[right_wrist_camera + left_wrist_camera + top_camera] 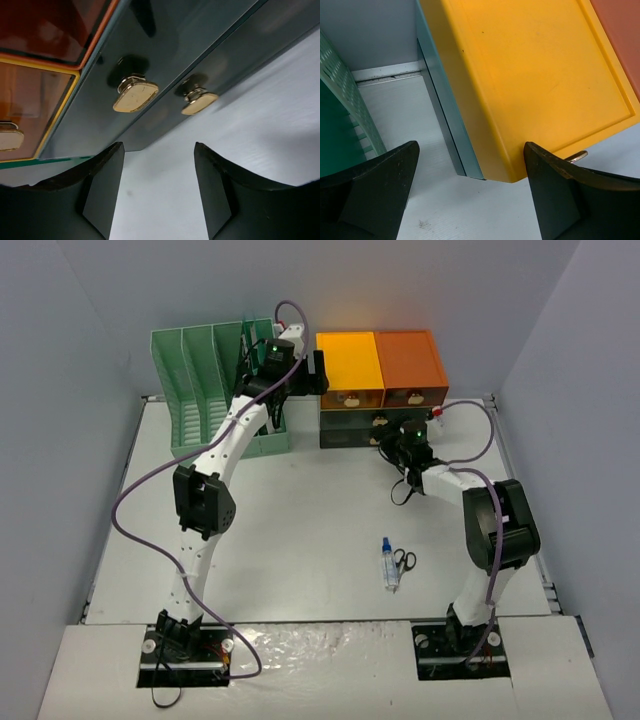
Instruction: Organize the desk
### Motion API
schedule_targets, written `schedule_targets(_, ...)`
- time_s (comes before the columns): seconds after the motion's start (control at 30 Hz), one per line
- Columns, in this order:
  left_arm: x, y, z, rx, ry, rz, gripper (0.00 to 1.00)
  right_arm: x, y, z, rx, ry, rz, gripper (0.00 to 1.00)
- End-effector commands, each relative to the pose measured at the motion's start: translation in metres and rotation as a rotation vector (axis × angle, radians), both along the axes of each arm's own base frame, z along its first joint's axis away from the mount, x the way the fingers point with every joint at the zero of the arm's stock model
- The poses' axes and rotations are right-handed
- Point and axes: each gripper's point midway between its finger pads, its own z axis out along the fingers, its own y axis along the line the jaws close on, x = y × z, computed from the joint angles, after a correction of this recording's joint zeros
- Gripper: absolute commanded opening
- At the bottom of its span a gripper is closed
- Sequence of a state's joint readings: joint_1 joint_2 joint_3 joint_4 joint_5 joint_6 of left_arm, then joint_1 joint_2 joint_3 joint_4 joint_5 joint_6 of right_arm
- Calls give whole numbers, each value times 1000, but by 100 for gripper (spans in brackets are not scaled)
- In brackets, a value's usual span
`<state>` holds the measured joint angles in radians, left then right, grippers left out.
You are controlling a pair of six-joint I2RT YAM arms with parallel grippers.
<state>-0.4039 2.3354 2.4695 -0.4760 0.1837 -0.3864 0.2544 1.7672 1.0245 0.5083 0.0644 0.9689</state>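
The white desk (300, 530) carries a drawer cabinet (380, 390) at the back, with a yellow drawer (530, 75) and an orange one on top and dark green drawers (165, 45) below. My left gripper (319, 370) hangs open at the yellow drawer's left front corner, and in the left wrist view the left gripper (470, 192) has nothing between its fingers. My right gripper (388, 443) stands open just in front of the lower dark drawers. Ahead of the right gripper (159, 195) are two gold knobs (135, 92), and its jaws hold nothing.
A green slotted file rack (215, 390) stands at the back left, close beside my left arm. A small spray bottle (389, 564) and black-handled scissors (404, 560) lie on the desk near the right arm's base. Grey walls close in on three sides.
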Motion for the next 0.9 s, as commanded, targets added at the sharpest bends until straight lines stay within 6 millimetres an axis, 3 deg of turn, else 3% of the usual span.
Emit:
schedule_targets(0.0,-28,22,-9,120,89,4,82,22,26,52,392,-269,55,55)
schedule_targets(0.23,-30,24,-8,129,91,5,82,25,21,58,613,-384,44,51)
schedule_targets(0.4,-29,24,-8,134,89,6,82,25,27,75,718,-446,81,50)
schedule_targets(0.53,-30,23,-11,132,94,4,82,27,21,92,718,-477,68,50)
schedule_targets(0.87,-30,25,-12,137,97,5,82,52,13,103,729,-524,56,49)
